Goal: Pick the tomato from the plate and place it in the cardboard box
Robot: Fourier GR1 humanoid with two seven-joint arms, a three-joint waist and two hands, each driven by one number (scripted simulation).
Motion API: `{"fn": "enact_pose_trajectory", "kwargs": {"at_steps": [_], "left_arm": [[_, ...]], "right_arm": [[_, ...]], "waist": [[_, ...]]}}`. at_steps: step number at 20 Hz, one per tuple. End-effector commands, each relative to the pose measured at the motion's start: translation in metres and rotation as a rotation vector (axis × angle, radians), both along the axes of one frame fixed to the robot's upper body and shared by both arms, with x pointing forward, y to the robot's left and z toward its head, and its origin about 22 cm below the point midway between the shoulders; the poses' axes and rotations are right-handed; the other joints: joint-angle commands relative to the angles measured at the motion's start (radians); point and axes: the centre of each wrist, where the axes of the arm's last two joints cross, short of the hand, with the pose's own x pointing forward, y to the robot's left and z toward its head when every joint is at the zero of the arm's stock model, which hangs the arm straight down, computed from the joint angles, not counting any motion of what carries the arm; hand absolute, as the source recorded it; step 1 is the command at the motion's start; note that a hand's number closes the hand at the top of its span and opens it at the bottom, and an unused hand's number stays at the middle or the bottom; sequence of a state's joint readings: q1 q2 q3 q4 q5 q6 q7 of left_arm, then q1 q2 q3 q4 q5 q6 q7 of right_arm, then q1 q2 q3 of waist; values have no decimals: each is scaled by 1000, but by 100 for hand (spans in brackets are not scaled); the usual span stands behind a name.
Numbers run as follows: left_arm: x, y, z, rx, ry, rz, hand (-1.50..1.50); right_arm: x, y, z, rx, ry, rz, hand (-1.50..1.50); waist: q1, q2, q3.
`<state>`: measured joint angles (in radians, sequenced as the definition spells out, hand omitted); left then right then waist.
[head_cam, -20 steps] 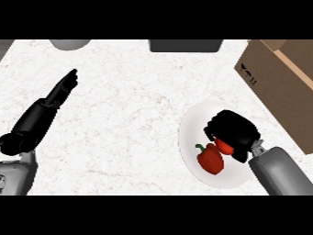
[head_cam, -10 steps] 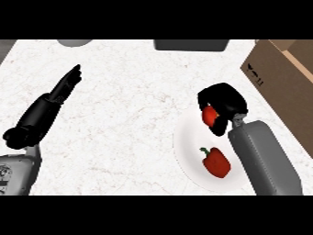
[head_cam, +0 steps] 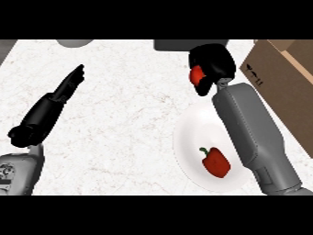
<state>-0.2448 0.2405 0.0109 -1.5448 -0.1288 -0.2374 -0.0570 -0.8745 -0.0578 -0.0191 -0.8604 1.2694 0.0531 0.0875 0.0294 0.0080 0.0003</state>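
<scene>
Currently the right hand (head_cam: 211, 66) is curled round the tomato (head_cam: 197, 75), whose red surface shows at the hand's left side between the black fingers. The hand is positioned above the white desk (head_cam: 131, 119), beyond the far rim of the plate (head_cam: 186, 142) and just left of the cardboard box (head_cam: 294, 87); the tomato is not over the box. Compared with half a second ago, the hand and tomato have travelled farther from the plate toward the far edge of the desk, and the grey forearm (head_cam: 254, 133) now crosses the plate's right side. A red pepper (head_cam: 215, 161) with a green stem lies on the plate, in the same place as before. The left hand (head_cam: 67, 85) is at the left of the view with its fingers straight, holding nothing, raised over the desk; its position is nearly unchanged. Small dark marks are printed on the box's side (head_cam: 254, 74); they cannot be read. A grey round object (head_cam: 74, 42) and a dark object (head_cam: 176, 44) sit at the desk's far edge.
</scene>
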Motion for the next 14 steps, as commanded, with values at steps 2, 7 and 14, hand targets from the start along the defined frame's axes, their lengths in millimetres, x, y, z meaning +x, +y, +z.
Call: {"fn": "enact_pose_trajectory", "kwargs": {"at_steps": [2,7,14], "left_arm": [[-5,-2,6,5,7,19,0],[-7,2,-5,-5,4,21,0],[-8,14,-3,6,22,31,0]], "right_arm": [[5,20,59,28,-157,-23,150],[8,-6,86,182,-293,-265,150],[10,-68,119,292,-376,-555,150]], "waist": [[-20,-11,0],[-27,-11,0],[-29,-10,0]]}}
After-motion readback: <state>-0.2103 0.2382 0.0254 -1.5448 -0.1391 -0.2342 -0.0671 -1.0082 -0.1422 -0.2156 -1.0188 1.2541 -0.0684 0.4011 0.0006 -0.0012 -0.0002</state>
